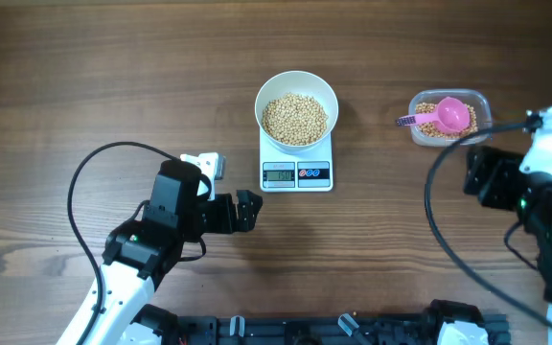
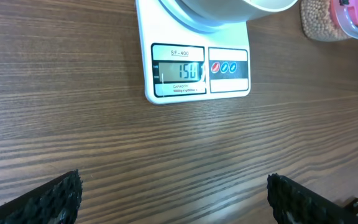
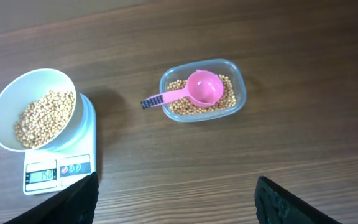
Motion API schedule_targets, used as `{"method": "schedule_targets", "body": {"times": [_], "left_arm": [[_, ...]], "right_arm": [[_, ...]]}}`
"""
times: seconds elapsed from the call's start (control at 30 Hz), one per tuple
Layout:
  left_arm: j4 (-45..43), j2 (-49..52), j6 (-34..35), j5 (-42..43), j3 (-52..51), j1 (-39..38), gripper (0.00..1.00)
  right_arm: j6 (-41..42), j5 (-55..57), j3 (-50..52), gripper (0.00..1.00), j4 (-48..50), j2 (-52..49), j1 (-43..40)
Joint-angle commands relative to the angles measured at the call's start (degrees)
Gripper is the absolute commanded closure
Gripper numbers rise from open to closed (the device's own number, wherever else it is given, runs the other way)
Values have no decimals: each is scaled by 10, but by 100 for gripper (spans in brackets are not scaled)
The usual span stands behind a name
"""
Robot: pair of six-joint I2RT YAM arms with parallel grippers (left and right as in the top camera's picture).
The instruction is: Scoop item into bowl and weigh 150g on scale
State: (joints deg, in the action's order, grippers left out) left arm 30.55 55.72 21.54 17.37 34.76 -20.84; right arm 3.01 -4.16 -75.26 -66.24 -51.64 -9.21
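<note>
Bowl cut by top edge; scale readout too small overhead.

The only readable lettering is on the front panel of the scale. In the left wrist view, "SF-400" is printed in small dark letters above the grey display. The display's large digits read 150. Under them is a small line beginning "CAPACITY", and the rest is too fine to read. To the right, three round buttons, one red and two blue, bear symbols too small to make out. Dark marks on the pink scoop handle are illegible.
</note>
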Motion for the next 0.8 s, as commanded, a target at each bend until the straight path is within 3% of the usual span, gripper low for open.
{"method": "schedule_targets", "body": {"times": [0.0,0.3,0.4,0.47,0.77], "left_arm": [[-1,2,-5,-5,-2,2,0],[-1,2,-5,-5,-2,2,0],[-1,2,-5,-5,-2,2,0],[-1,2,-5,-5,-2,2,0],[-1,2,-5,-5,-2,2,0]], "right_arm": [[6,16,-1,19,-17,45,-1],[6,16,11,18,-32,109,-1],[82,16,27,18,-51,109,-1],[110,16,27,0,-79,108,-1],[111,16,27,0,-97,107,-1]]}}
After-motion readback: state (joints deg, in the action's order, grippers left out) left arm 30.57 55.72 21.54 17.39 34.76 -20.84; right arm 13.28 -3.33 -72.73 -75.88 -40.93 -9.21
